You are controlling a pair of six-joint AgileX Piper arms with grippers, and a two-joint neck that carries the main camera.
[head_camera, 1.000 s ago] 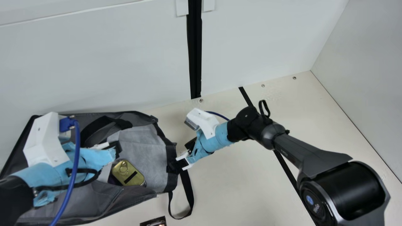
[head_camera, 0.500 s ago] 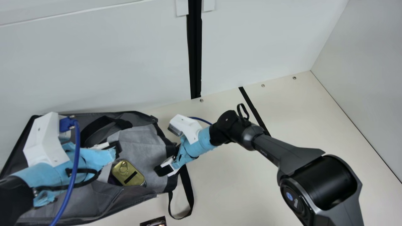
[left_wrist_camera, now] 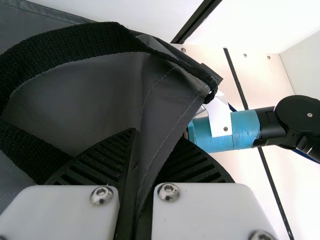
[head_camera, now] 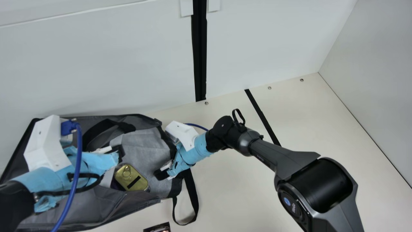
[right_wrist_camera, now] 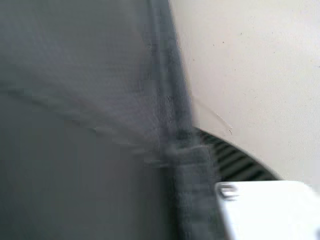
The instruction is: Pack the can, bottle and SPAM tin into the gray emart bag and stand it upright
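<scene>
Left gripper (left_wrist_camera: 157,137) clenched on dark-gray fabric bag (head_camera: 103,206) | gold pull-ring metal tin (head_camera: 132,178) in bag, between grippers | right gripper (head_camera: 165,170) at bag's edge, grip cannot be told | risk: uneven lift tips tin out; thin fold slips left.

You had white panels (head_camera: 96,64) across the top of the main view, split at upper centre by a black upright strip (head_camera: 199,51); below, a black line (head_camera: 262,116) slanted over the cream worktop (head_camera: 238,193), near some screws (head_camera: 269,87).
</scene>
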